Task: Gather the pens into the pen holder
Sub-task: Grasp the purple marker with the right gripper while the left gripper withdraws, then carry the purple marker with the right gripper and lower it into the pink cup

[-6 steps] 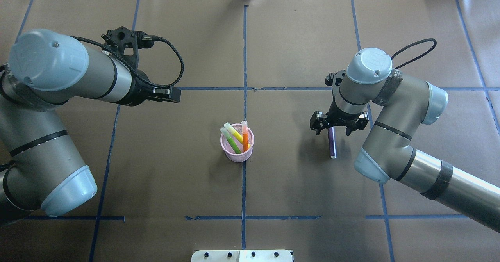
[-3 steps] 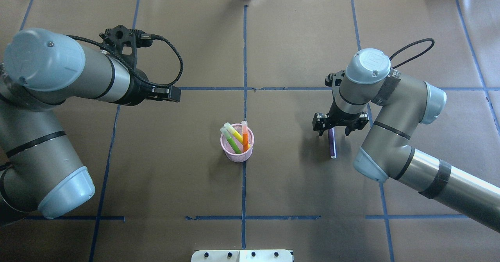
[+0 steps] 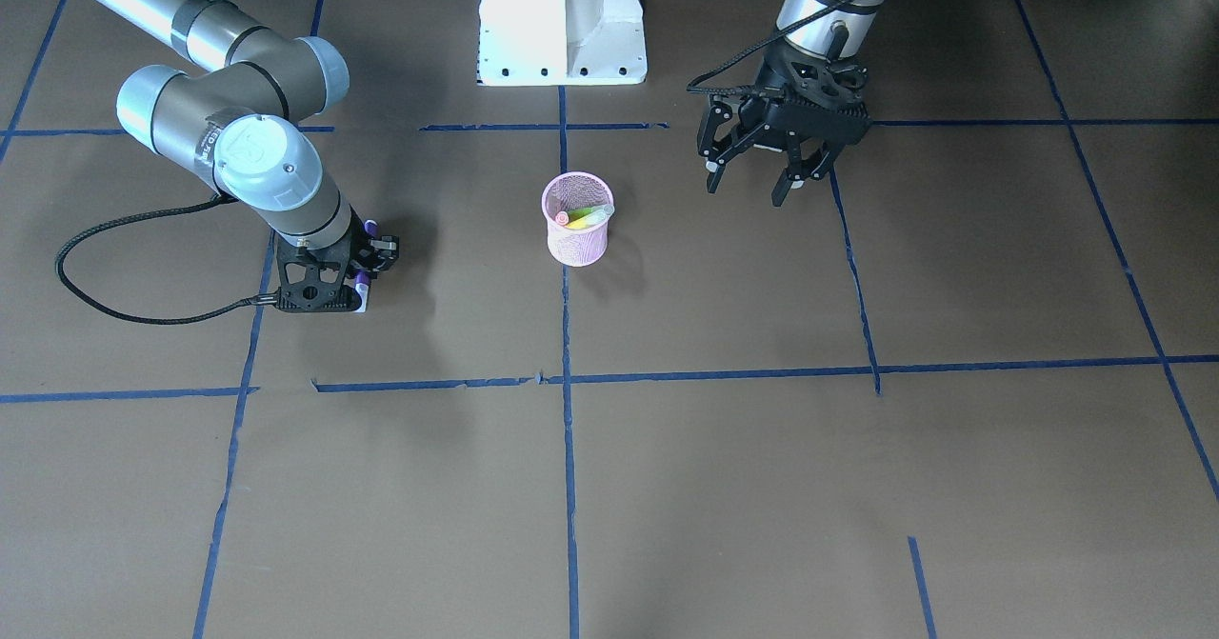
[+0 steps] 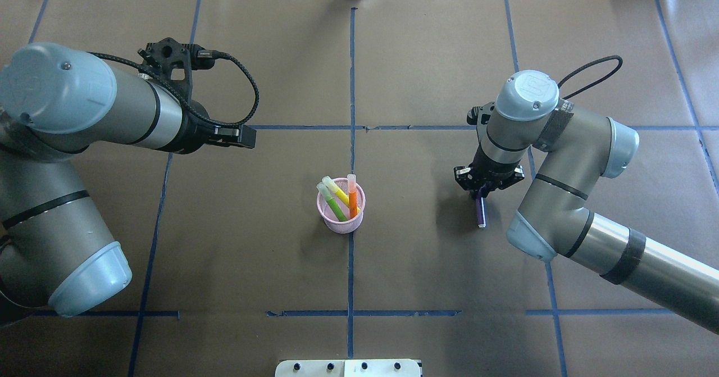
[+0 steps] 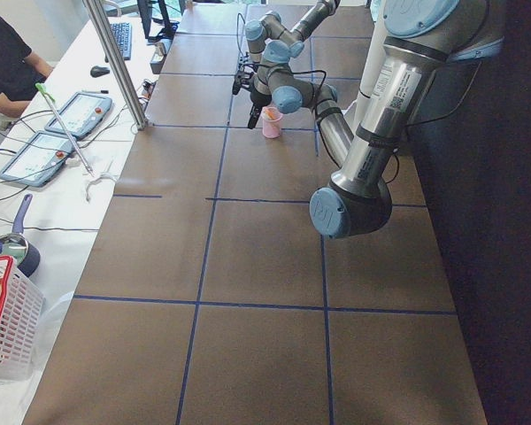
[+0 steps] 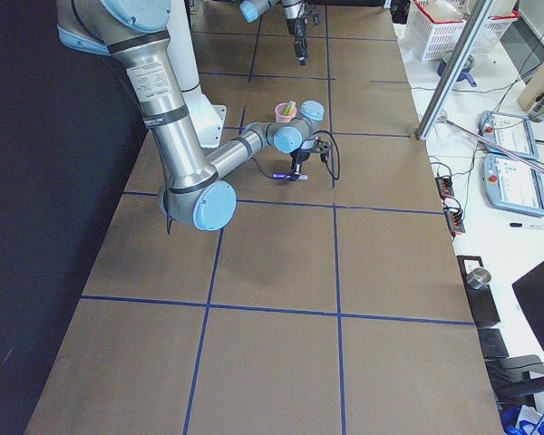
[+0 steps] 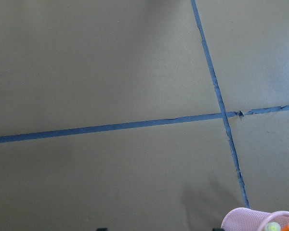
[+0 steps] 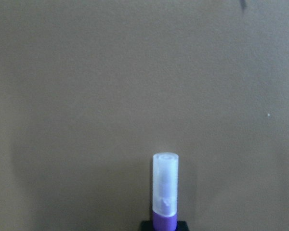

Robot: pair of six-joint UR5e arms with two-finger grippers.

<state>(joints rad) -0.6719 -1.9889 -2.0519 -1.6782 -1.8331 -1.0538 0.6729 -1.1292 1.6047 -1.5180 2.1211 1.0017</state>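
Observation:
The pink mesh pen holder point(image 4: 341, 213) stands at the table's middle, also in the front view point(image 3: 576, 231). It holds a green pen point(image 4: 337, 209), a yellow one point(image 4: 339, 192) and an orange pen point(image 4: 353, 198). The purple pen point(image 4: 479, 212) lies on the table to its right. My right gripper point(image 4: 481, 192) is down over the pen's middle and shut on it. The right wrist view shows its pale cap point(image 8: 164, 185) sticking out ahead. My left gripper point(image 3: 748, 189) is open and empty, raised left of the holder.
Blue tape lines cross the brown table cover. The white robot base point(image 3: 562, 20) stands at the robot's edge. The right wrist cable point(image 3: 95, 239) loops over the table. A side bench carries teach pendants point(image 5: 80, 111) and a white basket point(image 5: 4, 328).
My right gripper's fingers have closed in from wide open onto the purple pen, which still lies in place. My left arm has drifted slightly to the left.

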